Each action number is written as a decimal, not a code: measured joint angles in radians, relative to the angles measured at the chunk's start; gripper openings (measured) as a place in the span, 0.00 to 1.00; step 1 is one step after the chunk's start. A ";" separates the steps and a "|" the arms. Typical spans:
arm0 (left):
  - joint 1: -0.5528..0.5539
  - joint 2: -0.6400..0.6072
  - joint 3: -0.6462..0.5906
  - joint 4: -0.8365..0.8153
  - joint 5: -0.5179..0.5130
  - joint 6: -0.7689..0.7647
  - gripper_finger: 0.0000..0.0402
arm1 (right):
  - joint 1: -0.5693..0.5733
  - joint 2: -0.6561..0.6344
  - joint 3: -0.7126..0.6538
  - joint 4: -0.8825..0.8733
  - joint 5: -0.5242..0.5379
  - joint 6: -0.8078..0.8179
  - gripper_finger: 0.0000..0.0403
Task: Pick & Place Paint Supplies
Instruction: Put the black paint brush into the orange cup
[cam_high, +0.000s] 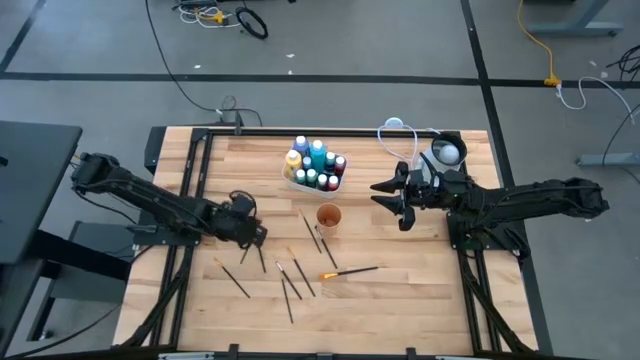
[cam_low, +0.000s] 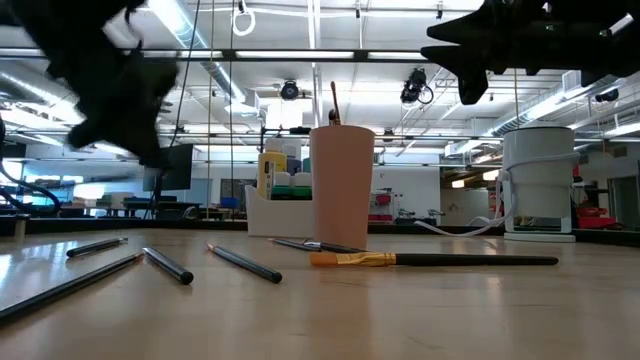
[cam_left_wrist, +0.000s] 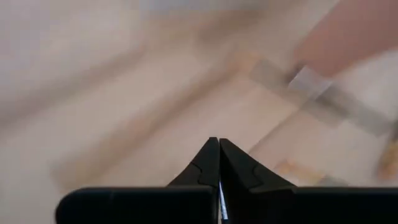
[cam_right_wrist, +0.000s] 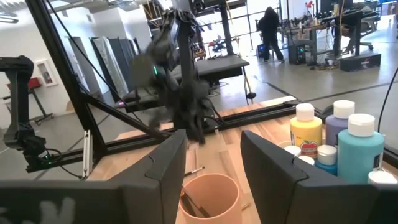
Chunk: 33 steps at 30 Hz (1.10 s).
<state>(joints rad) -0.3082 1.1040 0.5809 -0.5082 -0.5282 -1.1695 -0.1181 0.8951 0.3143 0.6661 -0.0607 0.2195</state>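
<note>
Left gripper (cam_left_wrist: 219, 163): fingers pressed together, apparently empty, above scattered brushes (cam_high: 290, 285). Right gripper (cam_right_wrist: 211, 163): fingers wide apart, empty, high up, right of cup (cam_right_wrist: 209, 198). Bottles (cam_high: 316, 165): in white tray (cam_high: 296, 181).

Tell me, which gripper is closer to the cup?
Right. The right gripper hangs open high above the table, to the right of the cup. The left gripper is shut, a bit farther off on the cup's other side, over the loose brushes.

Bare desk (cam_high: 410, 290) lies open right of the scattered brushes (cam_high: 290, 275); the cup (cam_high: 329, 217) and bottle tray (cam_high: 315, 166) block the middle.
</note>
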 joint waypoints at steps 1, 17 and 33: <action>0.000 -0.018 0.031 0.005 -0.049 0.038 0.01 | 0.000 0.000 0.000 0.000 0.000 0.000 0.39; 0.033 0.234 0.154 1.360 -0.098 1.373 0.01 | 0.000 0.000 0.000 0.001 0.000 0.000 0.39; 0.199 0.617 0.153 1.722 0.040 1.300 0.02 | 0.000 0.000 0.000 -0.001 0.000 -0.020 0.39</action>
<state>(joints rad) -0.1093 1.7215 0.7341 1.2134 -0.4885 0.1301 -0.1184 0.8951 0.3141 0.6655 -0.0608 0.1998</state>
